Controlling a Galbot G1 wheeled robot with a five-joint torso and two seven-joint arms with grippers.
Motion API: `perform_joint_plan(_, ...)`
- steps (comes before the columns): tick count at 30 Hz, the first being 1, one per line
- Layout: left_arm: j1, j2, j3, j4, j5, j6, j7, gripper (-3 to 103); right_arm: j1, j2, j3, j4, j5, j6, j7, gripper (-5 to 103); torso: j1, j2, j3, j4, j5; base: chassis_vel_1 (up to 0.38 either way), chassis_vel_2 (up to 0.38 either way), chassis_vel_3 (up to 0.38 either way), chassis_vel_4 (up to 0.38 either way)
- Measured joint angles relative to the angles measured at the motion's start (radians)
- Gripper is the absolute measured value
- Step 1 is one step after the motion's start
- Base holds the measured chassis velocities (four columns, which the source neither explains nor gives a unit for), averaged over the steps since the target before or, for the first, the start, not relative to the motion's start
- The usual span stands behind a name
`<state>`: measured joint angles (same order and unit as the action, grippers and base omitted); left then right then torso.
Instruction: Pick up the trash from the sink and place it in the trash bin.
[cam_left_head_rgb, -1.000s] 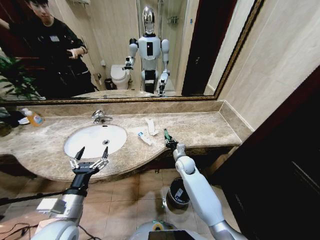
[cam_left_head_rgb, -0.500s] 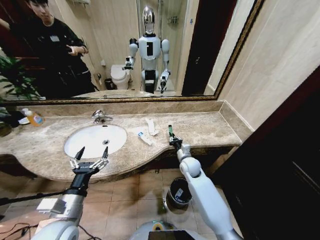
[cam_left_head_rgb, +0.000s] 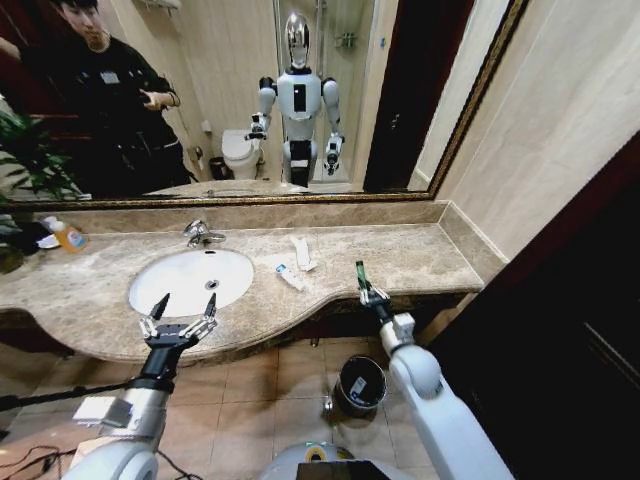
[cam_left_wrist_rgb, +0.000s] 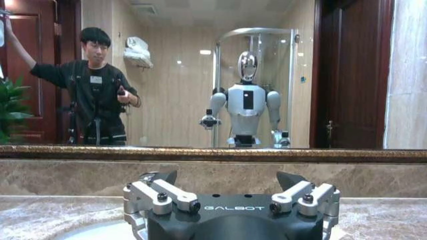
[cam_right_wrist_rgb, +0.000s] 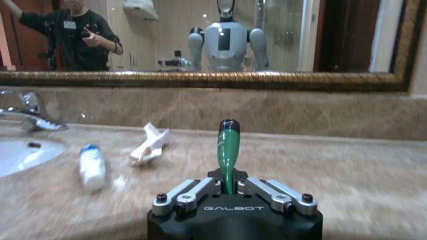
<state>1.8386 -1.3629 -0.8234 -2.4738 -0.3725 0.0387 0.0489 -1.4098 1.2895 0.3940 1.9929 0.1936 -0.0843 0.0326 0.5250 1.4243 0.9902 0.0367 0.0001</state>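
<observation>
A dark-green tube of trash (cam_left_head_rgb: 361, 272) (cam_right_wrist_rgb: 227, 146) stands upright in my right gripper (cam_left_head_rgb: 367, 290) (cam_right_wrist_rgb: 229, 186), which is shut on it at the counter's front edge, up and slightly right of the black trash bin (cam_left_head_rgb: 358, 383) on the floor. On the counter right of the white sink (cam_left_head_rgb: 190, 270) lie a white tube with blue print (cam_left_head_rgb: 290, 276) (cam_right_wrist_rgb: 92, 169) and a white paper packet (cam_left_head_rgb: 302, 252) (cam_right_wrist_rgb: 151, 145). My left gripper (cam_left_head_rgb: 186, 301) (cam_left_wrist_rgb: 227, 179) hangs open and holds nothing at the sink's front rim.
A chrome faucet (cam_left_head_rgb: 200, 233) (cam_right_wrist_rgb: 27, 114) stands behind the basin. A bottle of orange liquid (cam_left_head_rgb: 68, 236) sits at the counter's far left. The mirror runs along the back wall. A dark door panel (cam_left_head_rgb: 560, 300) closes off the right side. Tiled floor surrounds the bin.
My right gripper has carried the green tube to the right and back toward the counter's front edge, closer to above the bin. The left arm has not moved.
</observation>
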Motion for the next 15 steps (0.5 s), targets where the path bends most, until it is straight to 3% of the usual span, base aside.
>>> perform_joint_plan(6, 0.000, 0.000, 0.000, 0.000, 0.000, 0.000, 0.000, 100, -0.121, 0.017, 0.025, -0.065, 0.000, 0.131, -0.016, 8, 0.000, 0.000, 0.000, 0.0000, -0.0001, 0.000, 0.000, 0.000, 0.000)
perform_joint_plan(15, 0.000, 0.000, 0.000, 0.000, 0.000, 0.000, 0.000, 100, -0.114, 0.046, 0.021, -0.285, 0.037, 0.164, -0.027, 8, 0.000, 0.000, 0.000, 0.0001, 0.0000, 0.000, 0.000, 0.000, 0.000)
